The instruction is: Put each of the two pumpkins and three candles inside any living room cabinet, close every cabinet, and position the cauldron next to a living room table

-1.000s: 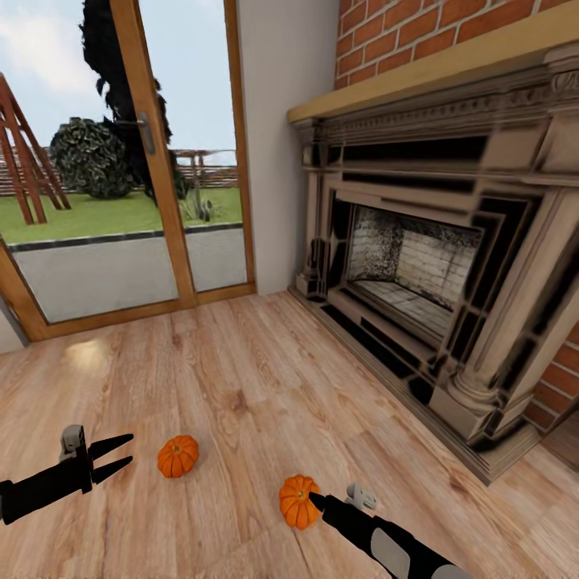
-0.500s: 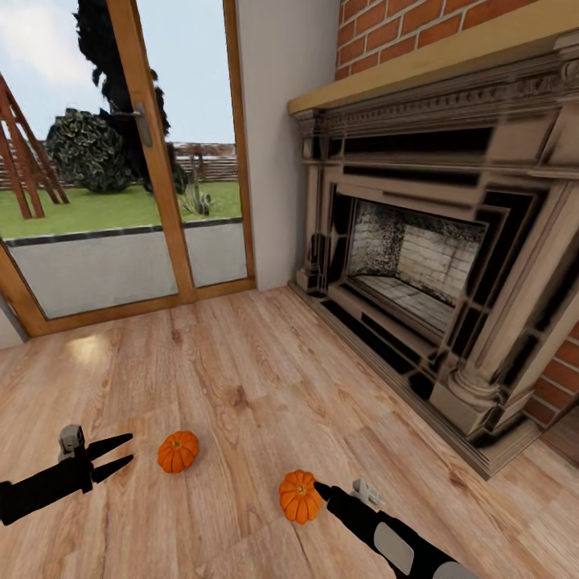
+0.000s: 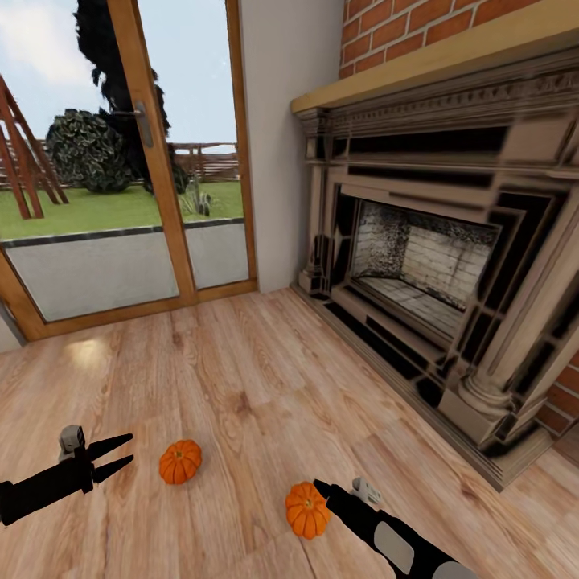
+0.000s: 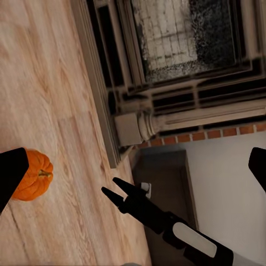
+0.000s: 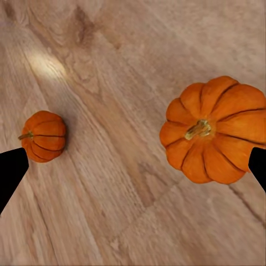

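Pumpkins lie on the wood floor (image 3: 265, 386) by the fireplace (image 3: 418, 265), both ungrasped. Right gripper (image 3: 320, 487), fingers spread, hangs beside the nearer pumpkin (image 3: 307, 509); closing off-centre could nudge the round fruit into rolling away. Left gripper (image 3: 121, 454), also spread, sits short of the farther pumpkin (image 3: 179, 461).

Both black arms reach forward low: the left tool (image 3: 121, 453) holds its two fingers spread apart, while the right tool (image 3: 318, 486) points forward, its fingers likewise parted.
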Robot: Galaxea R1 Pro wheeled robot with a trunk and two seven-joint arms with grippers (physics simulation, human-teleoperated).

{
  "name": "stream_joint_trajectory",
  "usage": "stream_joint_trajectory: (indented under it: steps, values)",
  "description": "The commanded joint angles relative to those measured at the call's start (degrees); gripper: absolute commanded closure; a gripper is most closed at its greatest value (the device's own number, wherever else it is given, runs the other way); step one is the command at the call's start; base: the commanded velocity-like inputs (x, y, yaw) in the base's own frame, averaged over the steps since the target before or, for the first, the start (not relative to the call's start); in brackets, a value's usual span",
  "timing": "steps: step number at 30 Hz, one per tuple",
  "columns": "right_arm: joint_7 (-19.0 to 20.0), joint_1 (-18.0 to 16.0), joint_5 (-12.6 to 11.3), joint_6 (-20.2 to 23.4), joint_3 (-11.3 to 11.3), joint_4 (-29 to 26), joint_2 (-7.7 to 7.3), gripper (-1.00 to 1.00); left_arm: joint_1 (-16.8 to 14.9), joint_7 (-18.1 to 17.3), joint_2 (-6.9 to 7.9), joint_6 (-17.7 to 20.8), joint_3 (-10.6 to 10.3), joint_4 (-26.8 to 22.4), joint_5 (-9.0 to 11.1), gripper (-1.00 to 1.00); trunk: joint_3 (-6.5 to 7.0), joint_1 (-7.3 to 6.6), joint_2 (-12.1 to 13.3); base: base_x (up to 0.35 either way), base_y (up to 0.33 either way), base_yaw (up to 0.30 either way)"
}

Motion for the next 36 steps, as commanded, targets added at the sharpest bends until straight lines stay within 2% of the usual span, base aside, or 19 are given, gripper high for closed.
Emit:
stream_joint_trajectory:
  steps: [1,4,7,9,10,12,13,16,22,36]
  values:
    - [0.18,-0.05,-0.53,0.17,0.14,0.06,-0.02,-1.00,-0.02,-0.06,0.01,0.48,-0.01,0.01,0.20,-1.00,-0.05,0.00,-0.02,0.065,0.019,0.000]
    - [0.24,-0.06,-0.57,0.17,-0.69,0.08,-0.03,-1.00,-0.02,-0.01,0.01,0.48,-0.03,0.01,0.15,-1.00,-0.05,0.00,-0.02,0.161,0.074,0.000]
    - [0.65,-0.06,-0.57,0.17,-4.07,0.47,-0.14,-1.00,-0.02,-0.04,0.01,0.42,-0.01,0.01,0.16,-1.00,-0.05,0.00,-0.02,0.116,0.045,0.000]
    - [1.00,-0.06,-0.59,0.21,-6.07,0.70,-0.78,-1.00,-0.02,-0.05,0.01,0.41,-0.01,0.01,0.21,-1.00,-0.05,0.00,-0.02,0.040,0.016,0.000]
    - [1.40,-0.06,-0.65,0.31,-8.32,0.83,-2.06,-1.00,-0.02,-0.09,0.01,0.40,-0.01,0.01,0.28,-1.00,-0.05,0.00,-0.02,0.018,0.007,0.000]
    - [2.04,-0.05,-0.73,0.37,-10.40,0.91,-3.40,-1.00,-0.02,-0.12,0.01,0.40,-0.01,0.01,0.33,-1.00,-0.05,0.00,-0.02,0.010,0.004,0.000]
    - [3.26,-0.04,-0.78,0.62,-12.46,0.98,-4.59,-1.00,-0.02,-0.14,0.01,0.40,0.03,0.01,0.39,-1.00,-0.05,0.00,-0.02,0.005,0.002,0.000]
    - [6.21,-0.02,-0.76,1.10,-14.77,1.07,-5.89,-1.00,-0.02,-0.17,0.01,0.41,0.01,0.01,0.45,-1.00,-0.05,0.00,-0.02,0.002,0.001,0.000]
    - [8.63,-0.02,-0.56,2.04,-15.67,2.64,-7.16,-1.00,-0.02,-0.26,0.01,0.48,0.00,-0.03,0.46,-1.00,-1.16,0.12,-0.09,0.000,0.000,0.000]
    - [9.23,-0.06,0.19,2.92,-15.31,2.77,-7.33,-1.00,-0.02,-0.32,0.01,0.48,-0.01,-0.08,0.47,-1.00,-4.26,0.49,-0.27,0.000,0.000,0.000]
